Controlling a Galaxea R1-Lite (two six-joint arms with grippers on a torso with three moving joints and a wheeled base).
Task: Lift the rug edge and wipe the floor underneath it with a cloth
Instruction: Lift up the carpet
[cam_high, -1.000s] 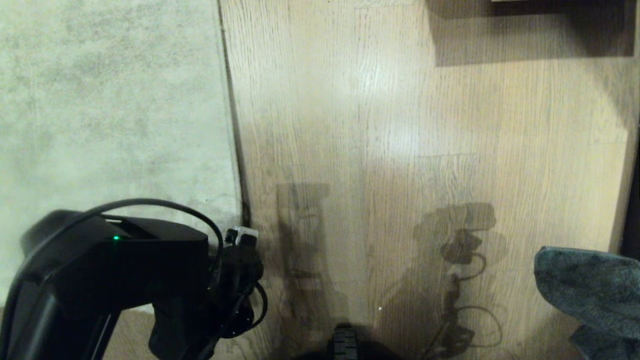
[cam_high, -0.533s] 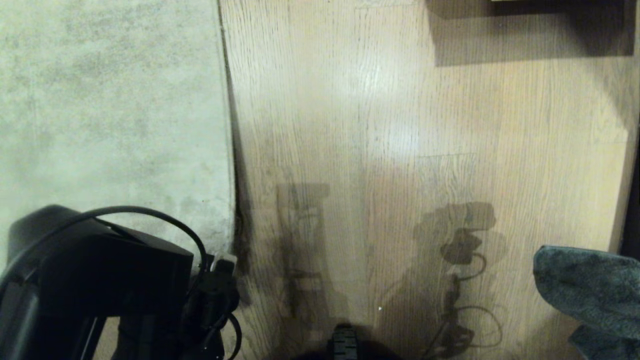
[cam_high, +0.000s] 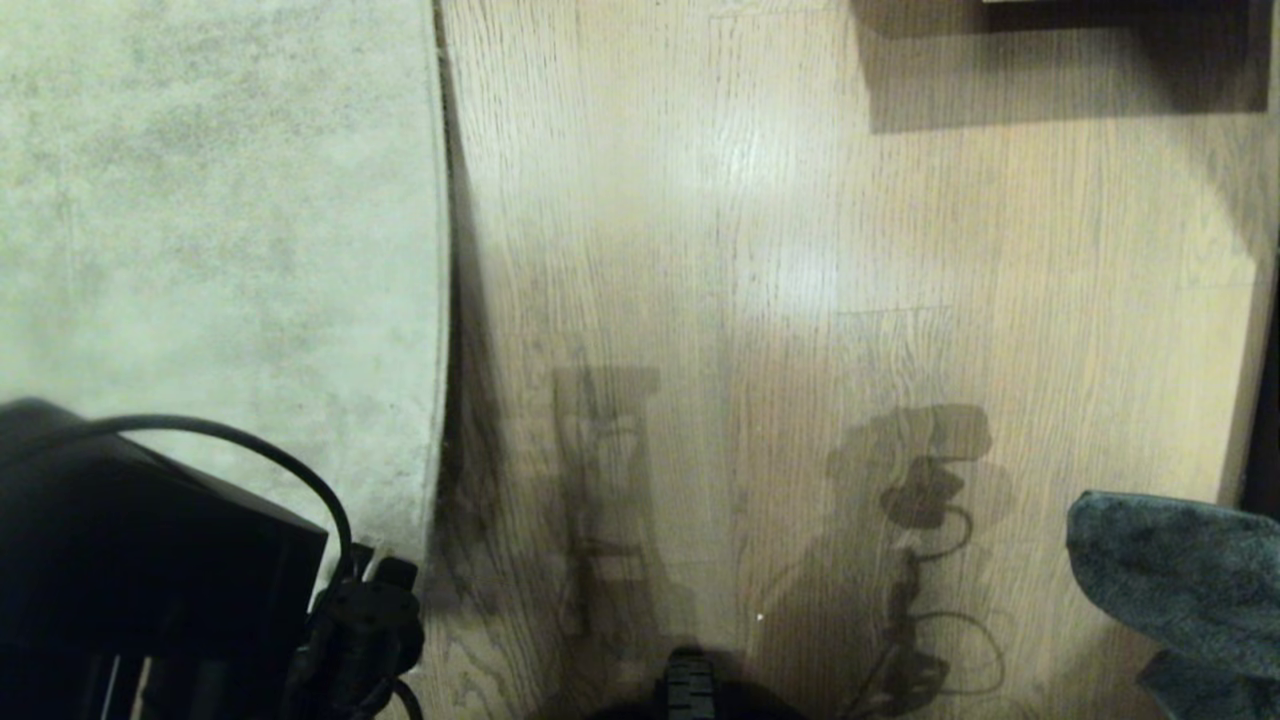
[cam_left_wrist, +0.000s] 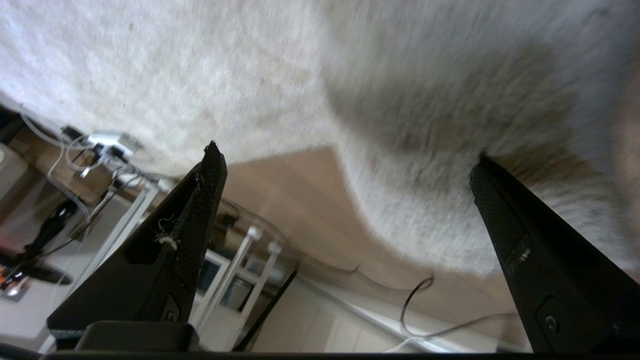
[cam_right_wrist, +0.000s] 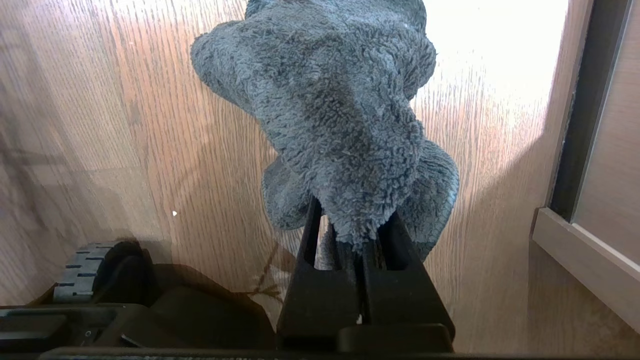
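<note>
The pale grey-beige rug (cam_high: 220, 230) covers the left of the head view, and its edge (cam_high: 443, 400) bows away from the wood floor (cam_high: 760, 300), throwing a shadow beside it. My left arm (cam_high: 150, 560) is low at the near left corner of that edge. In the left wrist view my left gripper (cam_left_wrist: 346, 155) stands wide open. The rug (cam_left_wrist: 430, 210) hangs close between its tips, against one fingertip (cam_left_wrist: 482, 175), and nothing is clamped. My right gripper (cam_right_wrist: 352, 220) is shut on the fuzzy grey-teal cloth (cam_right_wrist: 340, 110), which hangs well above the floor (cam_right_wrist: 150, 125) at the near right (cam_high: 1180, 580).
A dark furniture base (cam_high: 1060, 60) casts a shadow at the far right. A dark upright frame (cam_right_wrist: 585, 125) runs along the right side. The robot's wheel (cam_high: 688, 690) shows at the near middle. Cables (cam_left_wrist: 420, 300) and white frame legs (cam_left_wrist: 235, 270) lie beyond the rug.
My left arm has drawn back toward the near left corner of the head view. The rug's near edge has shifted left with it and its shadow has widened. The cloth has not moved.
</note>
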